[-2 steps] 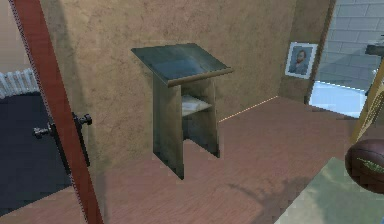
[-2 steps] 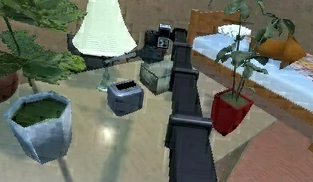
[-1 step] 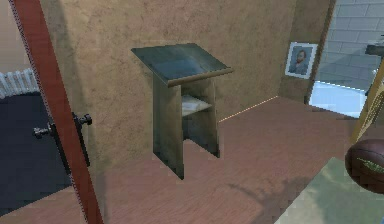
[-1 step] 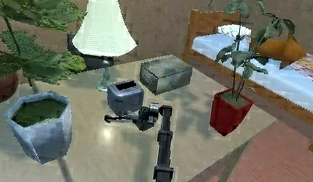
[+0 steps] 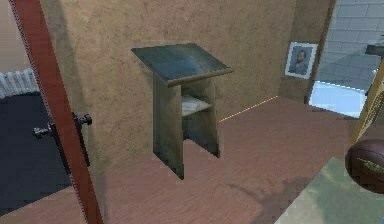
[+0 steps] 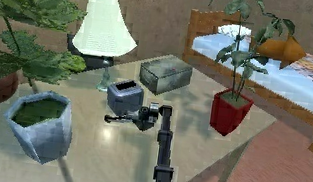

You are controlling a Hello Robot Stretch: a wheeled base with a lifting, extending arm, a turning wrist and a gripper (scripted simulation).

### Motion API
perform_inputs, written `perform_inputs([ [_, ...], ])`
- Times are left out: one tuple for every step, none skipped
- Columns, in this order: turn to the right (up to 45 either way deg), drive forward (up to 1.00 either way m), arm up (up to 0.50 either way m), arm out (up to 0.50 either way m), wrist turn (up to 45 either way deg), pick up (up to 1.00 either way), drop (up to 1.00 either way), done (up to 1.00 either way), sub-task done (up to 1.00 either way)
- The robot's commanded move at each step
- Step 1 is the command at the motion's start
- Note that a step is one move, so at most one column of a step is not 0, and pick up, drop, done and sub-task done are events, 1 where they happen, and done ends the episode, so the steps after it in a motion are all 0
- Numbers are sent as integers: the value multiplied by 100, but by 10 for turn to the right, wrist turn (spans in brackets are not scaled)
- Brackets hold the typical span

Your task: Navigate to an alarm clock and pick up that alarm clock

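**Forward view:** A dark stand with a sloped top sits against a brown wall. A red door frame runs down the left, a framed picture leans at the far right, and a brown ball shows at the right edge.

**Arm side view:** On a pale table, the arm reaches toward what looks to be the clock. It is a small blue-grey block standing upright in front of a lamp, left of a grey box. The gripper lies just below the clock in the picture. Whether it touches the clock, or whether its fingers grasp anything, cannot be told. A blue pot stands at left, a red-potted plant at right, and a bed beyond.

The clock is probably light and rigid, with a smooth casing that could slide or tip on the tabletop. Its face may be fragile. The flat side walls, taken low on the body, look the safest hold.
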Motion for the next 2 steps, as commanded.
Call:
perform_inputs([
  [0,0,10,0,0,0,0,0,0],
  [0,0,0,0,0,0,0,100,0],
])
